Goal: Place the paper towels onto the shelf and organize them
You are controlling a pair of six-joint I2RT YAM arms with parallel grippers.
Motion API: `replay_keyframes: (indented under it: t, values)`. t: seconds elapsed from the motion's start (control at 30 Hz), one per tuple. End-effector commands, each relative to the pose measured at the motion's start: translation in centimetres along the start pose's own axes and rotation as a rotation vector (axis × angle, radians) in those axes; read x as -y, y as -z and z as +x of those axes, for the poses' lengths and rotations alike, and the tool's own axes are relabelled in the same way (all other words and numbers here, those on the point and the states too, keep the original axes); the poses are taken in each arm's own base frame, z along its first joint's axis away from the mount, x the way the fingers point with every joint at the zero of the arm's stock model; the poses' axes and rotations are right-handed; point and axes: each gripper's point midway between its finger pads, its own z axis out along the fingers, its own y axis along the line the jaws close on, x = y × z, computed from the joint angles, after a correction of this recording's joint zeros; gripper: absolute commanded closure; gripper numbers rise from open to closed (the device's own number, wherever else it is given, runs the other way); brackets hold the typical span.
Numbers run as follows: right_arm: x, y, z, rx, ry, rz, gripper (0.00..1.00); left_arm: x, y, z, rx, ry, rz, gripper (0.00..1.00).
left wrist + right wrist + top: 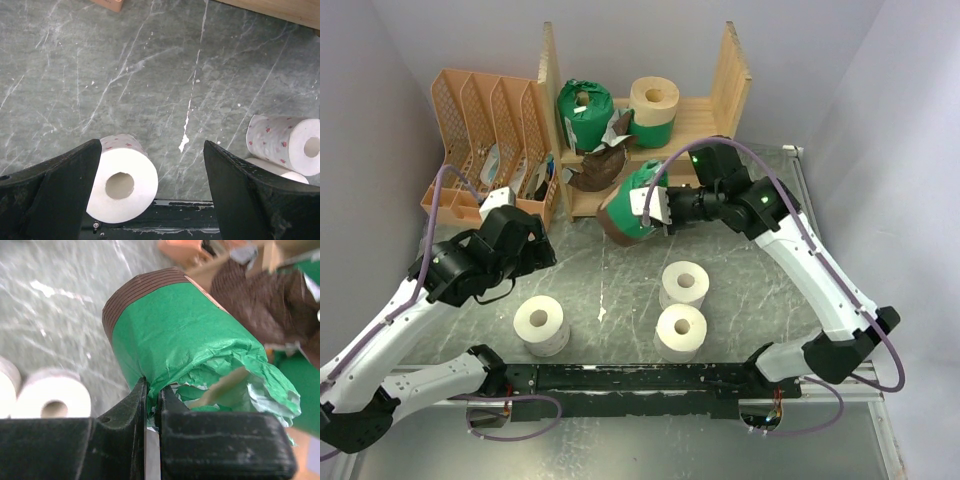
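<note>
Top external view: the right gripper point(652, 207) holds a green roll point(625, 207) in the air just in front of the shelf point(732, 70), level with its lower board. Right wrist view shows how. The jaws of the right gripper point(151, 390) are pressed together on the crinkled wrapper at one end of the green roll point(175, 335), not around its body.

The roll's long axis runs away from the fingers, leftward across the shelf's open front, with the brown-banded end farthest from the gripper. The shelf lies beyond the roll, toward the table's far edge. I judge that the move needed is a push away from the arm bases, and probably a turn to stand the roll up. A grip on wrapper alone may let the roll swing or slip.

A brown wrapper point(600, 165) sits at the left of the lower board, close to the roll's far end. The arm hides the board's right part.

The right arm is much nearer the shelf. The left gripper point(530, 250) hovers well apart near the table's left edge, its jaws spread wide and empty. Three white rolls point(542, 325) stand by the near edge, and one of them point(122, 185) lies just below the left fingers point(60, 185).
</note>
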Motion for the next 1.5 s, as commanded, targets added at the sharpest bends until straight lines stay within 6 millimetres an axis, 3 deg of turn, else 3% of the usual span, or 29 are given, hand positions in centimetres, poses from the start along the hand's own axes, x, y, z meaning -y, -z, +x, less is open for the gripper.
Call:
replay_keyframes:
  t: [0.0, 0.23, 0.53, 0.73, 0.97, 1.2, 1.33, 1.47]
  values:
    - [1.8, 5.3, 2.8, -0.287, 0.169, 0.091, 1.0, 1.2, 0.0, -1.2, 0.041, -0.001, 0.041, 0.05]
    - [6.2, 11.6, 5.6, -0.647, 0.332, 0.269, 1.0, 2.2, -0.7, -1.2, 0.026, -0.018, 0.052, 0.06]
    - [7.4, 16.6, 3.3, -0.747, 0.551, 0.226, 1.0, 3.0, -1.2, -1.4, 0.025, -0.039, 0.067, 0.05]
    - [8.9, 16.5, 3.6, -0.82, 0.697, 0.184, 1.0, 3.1, -1.2, -1.2, 0.026, -0.029, 0.083, 0.05]
    - [10.3, 14.6, 4.4, -0.853, 0.744, 0.087, 1.0, 2.7, -0.7, -1.1, 0.039, -0.021, 0.102, 0.05]
    - [12.9, 13.1, 4.4, -0.795, 0.731, 0.13, 1.0, 2.3, -0.3, -0.9, 0.045, -0.022, 0.11, 0.05]
    - [14.7, 13.9, 5.1, -0.78, 0.716, 0.173, 1.0, 1.9, 0.1, -1.0, 0.052, -0.023, 0.111, 0.04]
    - [15.8, 14.7, 7.3, -0.794, 0.679, 0.179, 1.0, 1.4, 0.4, -1.0, 0.063, -0.026, 0.106, 0.04]
